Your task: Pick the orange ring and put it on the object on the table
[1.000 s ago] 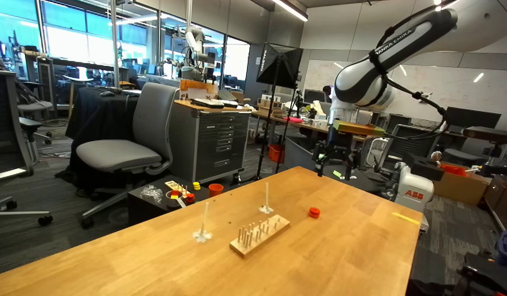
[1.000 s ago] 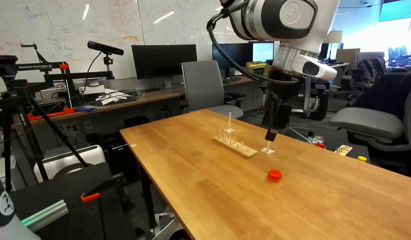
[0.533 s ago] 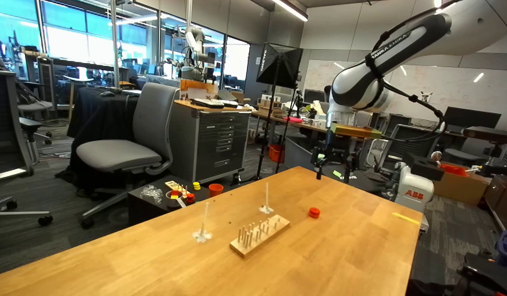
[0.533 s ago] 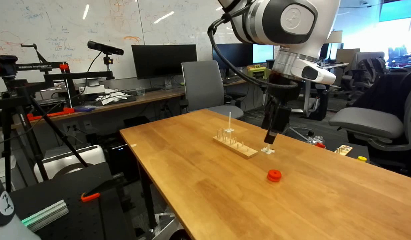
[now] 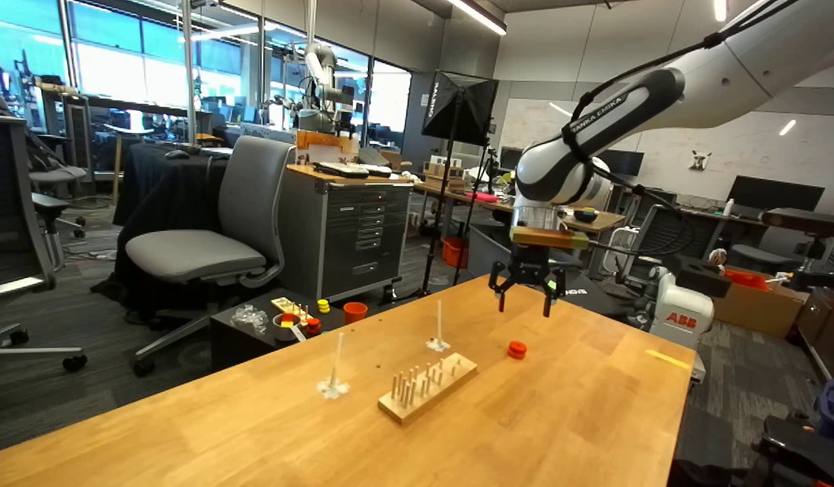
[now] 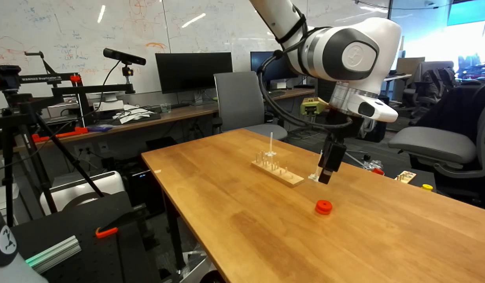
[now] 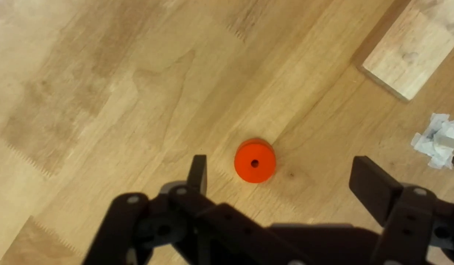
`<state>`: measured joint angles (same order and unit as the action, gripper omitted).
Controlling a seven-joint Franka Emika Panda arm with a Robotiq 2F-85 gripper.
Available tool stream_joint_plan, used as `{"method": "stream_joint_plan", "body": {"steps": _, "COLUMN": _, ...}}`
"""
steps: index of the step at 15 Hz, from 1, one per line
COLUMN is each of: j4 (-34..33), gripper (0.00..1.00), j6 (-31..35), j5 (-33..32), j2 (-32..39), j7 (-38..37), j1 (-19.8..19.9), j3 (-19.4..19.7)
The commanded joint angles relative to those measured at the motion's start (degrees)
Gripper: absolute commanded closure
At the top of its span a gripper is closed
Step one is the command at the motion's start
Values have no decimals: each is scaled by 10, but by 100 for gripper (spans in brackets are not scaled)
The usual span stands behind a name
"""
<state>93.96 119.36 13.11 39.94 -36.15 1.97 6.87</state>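
Gripper [image 5: 524,308] hangs empty, jaws spread; the orange ring [image 7: 261,170] lies on the table [image 6: 258,236], apart from the pegged board [image 5: 428,388]. The ring should prove light and stiff (plastic, I'd guess), best pinched across its round side.

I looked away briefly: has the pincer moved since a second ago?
Yes: in both exterior views, the pincer has come down toward the unmoved orange ring.

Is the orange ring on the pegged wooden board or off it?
Off: the orange ring lies on the table, apart from the wooden board, with the table visible between them in all three views.
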Motion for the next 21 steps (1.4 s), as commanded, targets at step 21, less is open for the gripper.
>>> {"method": "stream_joint_plan", "body": {"steps": 21, "j4": -271, "gripper": 0, "j6": -222, "j5": -15, "j2": 206, "j7": -79, "j1": 31, "j3": 9}}
